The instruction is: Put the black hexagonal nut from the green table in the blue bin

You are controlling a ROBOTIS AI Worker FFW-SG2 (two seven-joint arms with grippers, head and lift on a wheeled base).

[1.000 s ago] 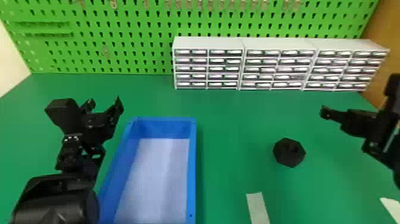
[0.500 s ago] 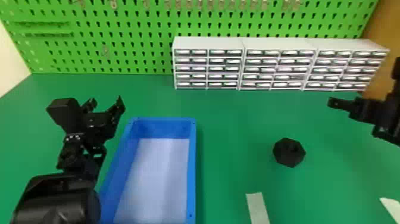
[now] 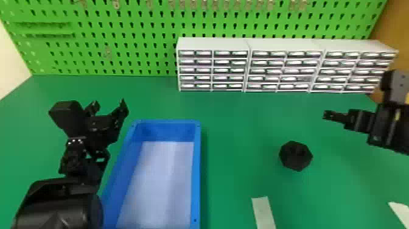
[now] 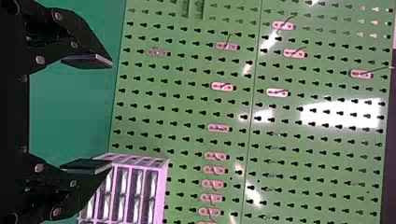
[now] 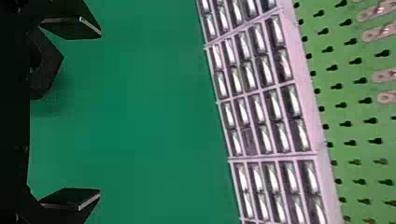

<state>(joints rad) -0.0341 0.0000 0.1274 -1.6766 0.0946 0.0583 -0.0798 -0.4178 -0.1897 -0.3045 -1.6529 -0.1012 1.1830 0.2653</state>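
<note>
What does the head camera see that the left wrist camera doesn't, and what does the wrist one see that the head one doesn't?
Head view: the blue bin, the black nut on the table, two pale strips and the right claw.

Left wrist view: bright patches of light shining on the holey green board.

Both: that board, its hooks, small drawers, the green table and the left claw.

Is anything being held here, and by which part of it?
Nothing is held: left end effector and right end effector are both open; the black hexagonal nut rests on the green table.
</note>
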